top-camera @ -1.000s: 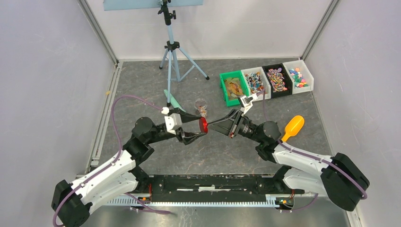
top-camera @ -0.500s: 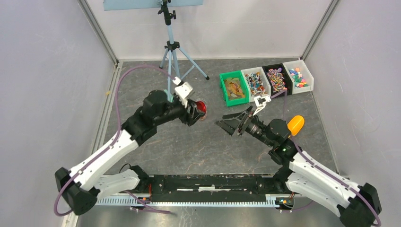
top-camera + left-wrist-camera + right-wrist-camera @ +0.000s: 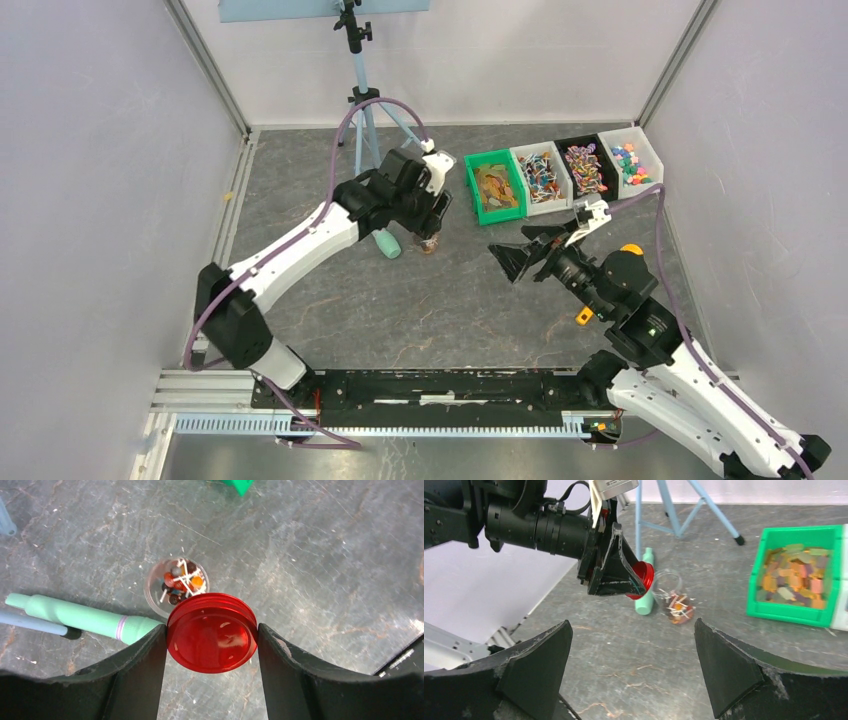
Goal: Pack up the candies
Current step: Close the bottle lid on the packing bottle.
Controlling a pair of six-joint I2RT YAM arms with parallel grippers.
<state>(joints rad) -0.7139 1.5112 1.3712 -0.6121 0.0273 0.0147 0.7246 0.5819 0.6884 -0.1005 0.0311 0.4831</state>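
Note:
My left gripper point(image 3: 212, 628) is shut on a red round lid point(image 3: 212, 640), gripping its rim on both sides. Just beyond the lid stands a small clear jar point(image 3: 152, 587) with candies point(image 3: 179, 581) inside, its mouth uncovered. From above, the left gripper point(image 3: 432, 222) hangs over the jar point(image 3: 428, 244). My right gripper point(image 3: 632, 625) stands open and holds nothing, off to the right of the jar point(image 3: 676, 605) and facing it. The right wrist view shows the lid point(image 3: 644, 576) tilted in the left fingers, above and left of the jar.
A teal marker point(image 3: 85, 619) lies left of the jar. At the back right stand a green bin point(image 3: 494, 187), a white bin point(image 3: 540, 175), a black bin point(image 3: 586, 168) and a white bin point(image 3: 630, 160) of candies. A blue tripod point(image 3: 365, 105) stands behind. An orange scoop point(image 3: 583, 316) lies under the right arm.
The right gripper opened, let go of the red lid and pulled back to the right. The left arm carried the lid away to the back, over the jar.

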